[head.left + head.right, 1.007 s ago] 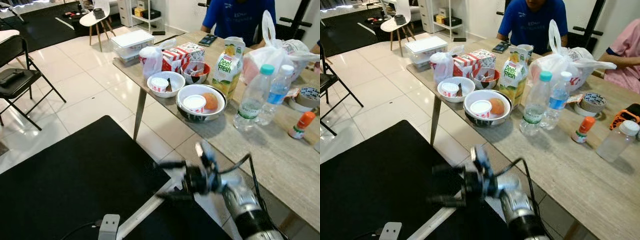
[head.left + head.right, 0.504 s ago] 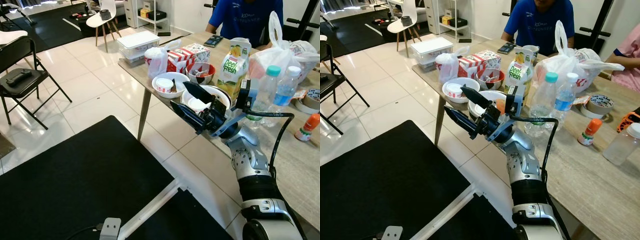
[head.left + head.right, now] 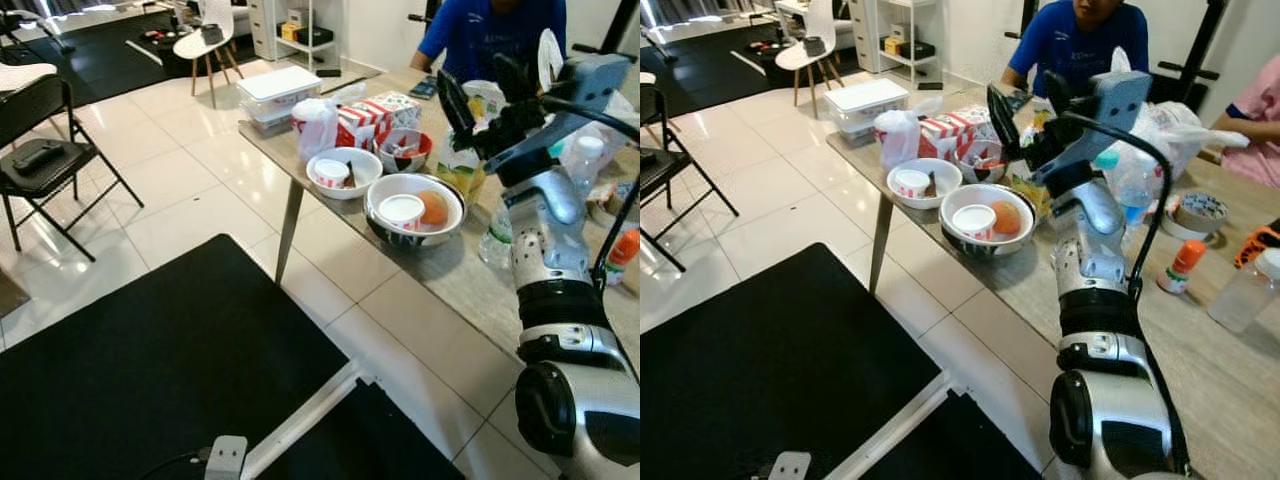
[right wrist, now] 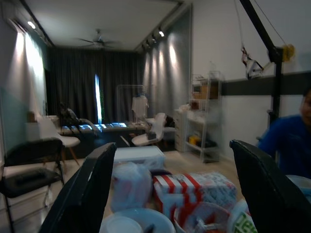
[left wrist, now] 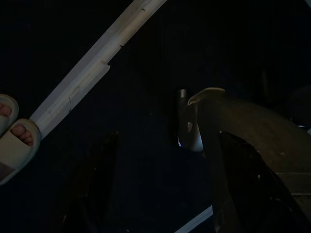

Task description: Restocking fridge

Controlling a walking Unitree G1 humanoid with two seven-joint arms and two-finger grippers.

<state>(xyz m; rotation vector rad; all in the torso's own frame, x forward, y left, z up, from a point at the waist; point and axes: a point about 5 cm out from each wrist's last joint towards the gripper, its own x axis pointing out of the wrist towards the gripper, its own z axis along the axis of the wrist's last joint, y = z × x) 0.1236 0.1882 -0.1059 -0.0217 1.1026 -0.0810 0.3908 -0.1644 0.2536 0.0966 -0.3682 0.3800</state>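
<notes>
My right gripper [image 3: 480, 88] is raised above the wooden table [image 3: 450, 285] with its two black fingers spread open and nothing between them. It hovers in front of the Peel Fresh juice carton [image 3: 456, 163], which it partly hides. Below it a black-and-white bowl [image 3: 385, 223] holds a small white cup and an orange fruit. A white bowl [image 3: 352, 180] with another cup and a red bowl [image 3: 405, 150] stand beside it. In the right wrist view the fingers [image 4: 85, 194] frame a red-and-white box [image 4: 194, 187]. My left gripper [image 5: 165, 184] hangs open over the dark mat.
Water bottles [image 3: 1135, 180], a white plastic bag [image 3: 1175, 120], a tape roll [image 3: 1188, 210] and an orange-capped bottle [image 3: 1175, 262] crowd the table's right side. A person in blue [image 3: 1085, 40] sits behind it. A folding chair [image 3: 40, 160] stands left; a black mat [image 3: 150, 370] lies below.
My right arm has swung up from low beside the table's edge to high above the bowls, in front of the juice carton. Its fingers stay open.
</notes>
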